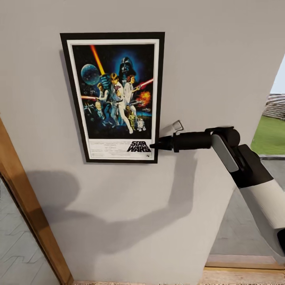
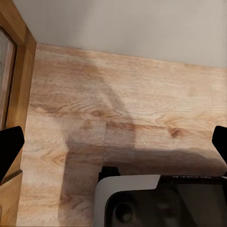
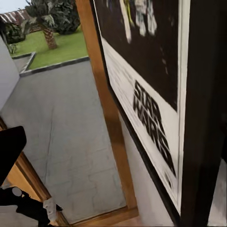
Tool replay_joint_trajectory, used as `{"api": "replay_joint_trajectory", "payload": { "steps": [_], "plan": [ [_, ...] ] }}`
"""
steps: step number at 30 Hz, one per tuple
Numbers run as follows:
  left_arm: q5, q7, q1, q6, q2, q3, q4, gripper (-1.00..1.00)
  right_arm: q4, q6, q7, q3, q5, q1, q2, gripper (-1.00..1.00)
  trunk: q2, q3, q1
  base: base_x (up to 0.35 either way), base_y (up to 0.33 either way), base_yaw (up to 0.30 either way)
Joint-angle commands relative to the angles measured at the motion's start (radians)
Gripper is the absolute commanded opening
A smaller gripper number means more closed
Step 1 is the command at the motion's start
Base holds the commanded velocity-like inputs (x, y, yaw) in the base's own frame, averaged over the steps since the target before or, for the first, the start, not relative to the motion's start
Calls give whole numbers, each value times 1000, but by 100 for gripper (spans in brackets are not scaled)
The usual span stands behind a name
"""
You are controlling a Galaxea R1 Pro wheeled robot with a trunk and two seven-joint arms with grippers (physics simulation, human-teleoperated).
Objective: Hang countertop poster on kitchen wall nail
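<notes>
Flanking poster (image 1: 113,97): wooden door frame (image 1: 27,206), right arm (image 1: 221,148).

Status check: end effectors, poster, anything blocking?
Right end effector at poster's lower right frame edge, grip unclear. Left end effector open over wood floor. Nothing blocking.

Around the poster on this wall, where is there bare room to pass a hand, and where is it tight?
Bare wall lies above, left of and below the poster, down to the floor. It is tight at the poster's lower right edge, where the right gripper meets the frame.
</notes>
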Motion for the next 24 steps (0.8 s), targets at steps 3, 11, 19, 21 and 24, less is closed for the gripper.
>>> {"api": "replay_joint_trajectory", "payload": {
  "steps": [3,11,19,21,24],
  "plan": [
    [1,-6,1,9,-1,3,-3,100,-34,-24,-22,4,38,0,-1,100,0,0,0,-284,0,0],
    [1,-6,1,9,-1,3,-3,100,-194,-54,-20,11,36,98,-1,100,0,0,0,-114,0,0],
    [1,-7,1,9,-1,3,-3,100,-220,-309,-20,10,57,496,-6,100,0,0,0,-9,0,0],
    [1,-7,1,9,-1,3,-3,100,-218,-368,-20,11,77,568,-9,100,0,0,0,-1,0,0],
    [1,-7,1,9,-1,3,-3,100,-183,-508,-21,10,146,732,-11,100,0,0,0,0,0,0]
  ]
}}
